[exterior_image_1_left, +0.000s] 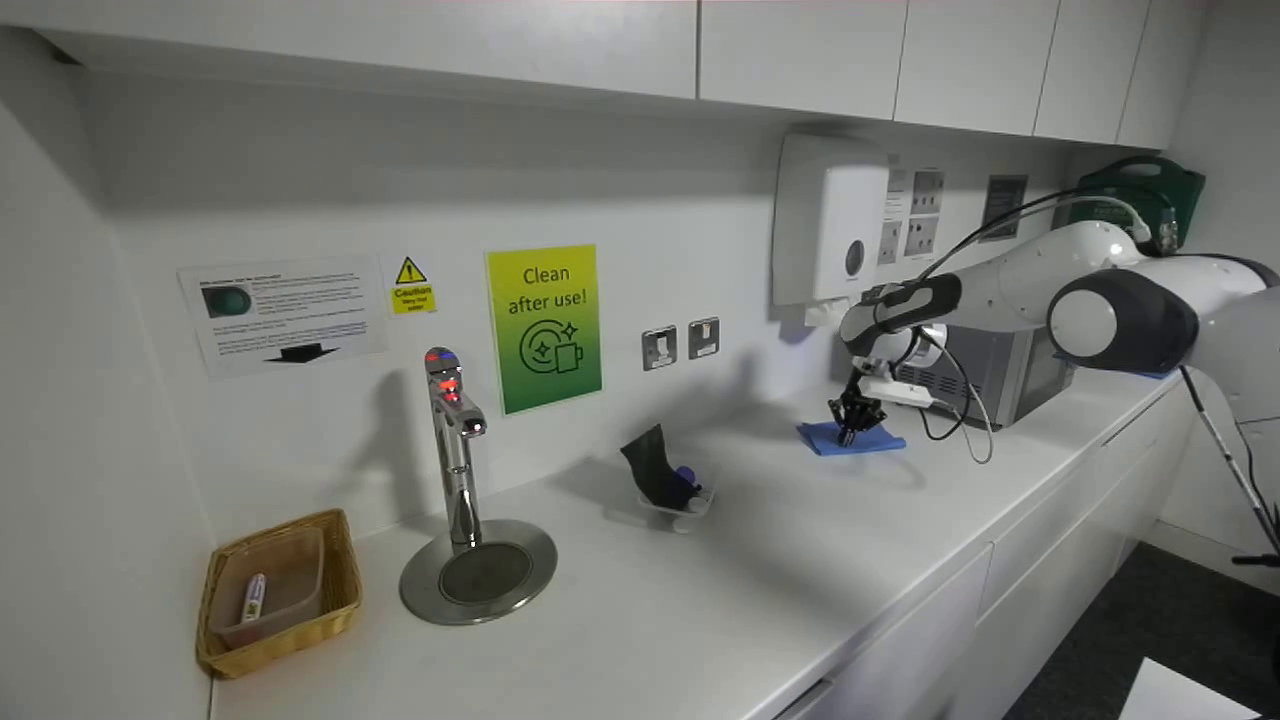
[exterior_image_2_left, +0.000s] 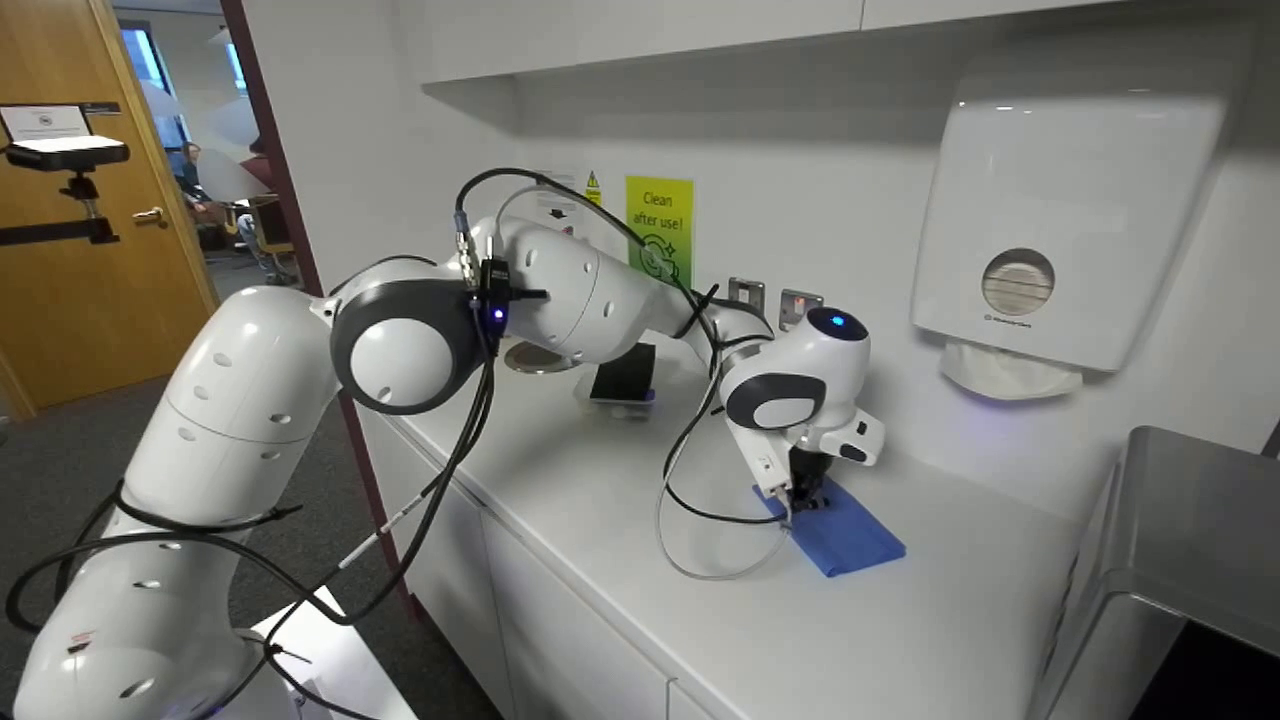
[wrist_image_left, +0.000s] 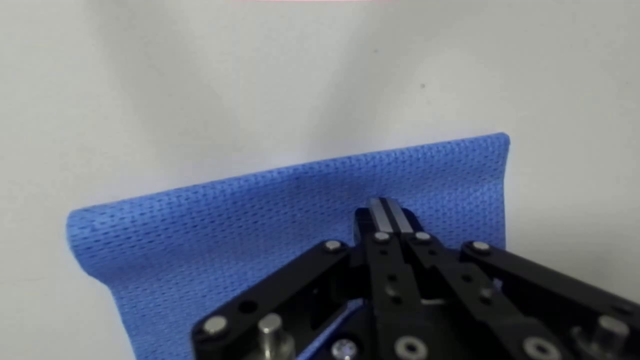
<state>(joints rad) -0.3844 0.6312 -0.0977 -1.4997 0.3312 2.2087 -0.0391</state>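
My black gripper (wrist_image_left: 389, 207) points down at a blue cloth (wrist_image_left: 225, 240) on the white counter (wrist_image_left: 200, 100). Its two fingers are together, with only a thin dark line between the pads. The fingertips are over the cloth, right of its middle in the wrist view, and look to be touching or just above it. No cloth shows pinched between them. The cloth lies flat with a rolled or folded far edge. In both exterior views the gripper (exterior_image_1_left: 848, 436) (exterior_image_2_left: 808, 498) is low over the cloth (exterior_image_1_left: 880, 439) (exterior_image_2_left: 850, 540) and hides part of it.
A clear tub (exterior_image_1_left: 690, 508) with a black packet (exterior_image_1_left: 658, 470) stands on the counter. Further along are a tap (exterior_image_1_left: 458, 460) and a wicker basket (exterior_image_1_left: 345, 575). A microwave (exterior_image_2_left: 1180, 520) and a wall towel dispenser (exterior_image_2_left: 1080, 220) are near the arm. Cables loop beside the wrist.
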